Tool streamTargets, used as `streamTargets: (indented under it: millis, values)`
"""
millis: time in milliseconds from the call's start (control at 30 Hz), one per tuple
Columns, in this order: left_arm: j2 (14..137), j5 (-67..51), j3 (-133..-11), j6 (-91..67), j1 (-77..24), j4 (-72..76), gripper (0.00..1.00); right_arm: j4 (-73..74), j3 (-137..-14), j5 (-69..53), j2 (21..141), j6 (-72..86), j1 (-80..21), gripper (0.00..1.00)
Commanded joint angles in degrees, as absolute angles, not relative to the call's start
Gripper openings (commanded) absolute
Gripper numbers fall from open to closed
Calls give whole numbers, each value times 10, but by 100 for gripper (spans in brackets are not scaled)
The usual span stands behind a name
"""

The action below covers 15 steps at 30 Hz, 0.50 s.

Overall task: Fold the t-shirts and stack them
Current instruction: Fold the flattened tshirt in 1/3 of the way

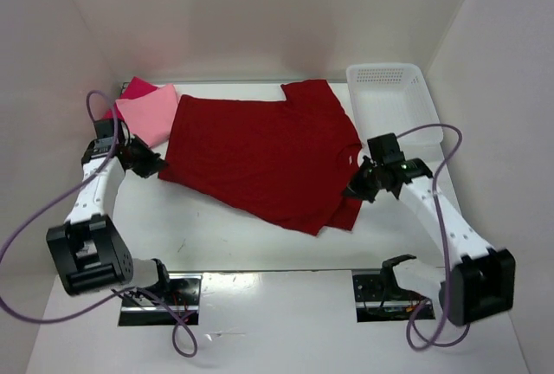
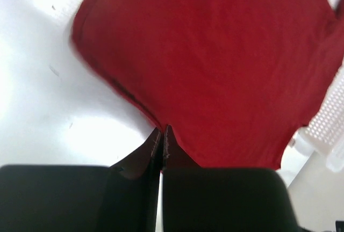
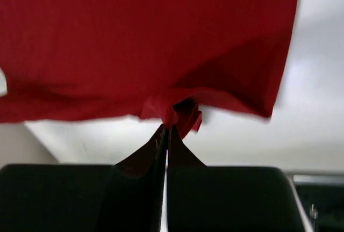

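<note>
A dark red t-shirt [image 1: 260, 157] lies spread across the middle of the table, its right part doubled over near the front. My left gripper [image 1: 154, 166] is shut on its left edge, and the cloth runs to a point at the closed tips [image 2: 163, 130]. My right gripper [image 1: 353, 190] is shut on a bunched fold of the same dark red t-shirt [image 3: 150, 38] at its right side, with the cloth gathered at the tips [image 3: 167, 127]. A folded pale pink t-shirt [image 1: 147, 114] lies at the back left on top of a bright crimson-pink t-shirt [image 1: 134, 88].
A white lattice basket [image 1: 394, 101] stands at the back right, its corner also showing in the left wrist view as the basket [image 2: 330, 130]. White walls close in the back and both sides. Purple cables loop beside each arm.
</note>
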State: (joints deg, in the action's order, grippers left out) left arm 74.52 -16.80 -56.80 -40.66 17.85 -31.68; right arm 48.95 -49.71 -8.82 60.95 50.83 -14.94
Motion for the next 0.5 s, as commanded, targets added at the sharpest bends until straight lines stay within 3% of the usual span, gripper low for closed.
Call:
streamTargets:
  millis: [0, 467]
  values:
    - [806, -156, -569, -434, 176, -240, 0, 344, -533, -70, 677, 445, -115, 0]
    - [964, -150, -658, -457, 176, -181, 0, 294, -759, -30, 945, 358, -62, 0]
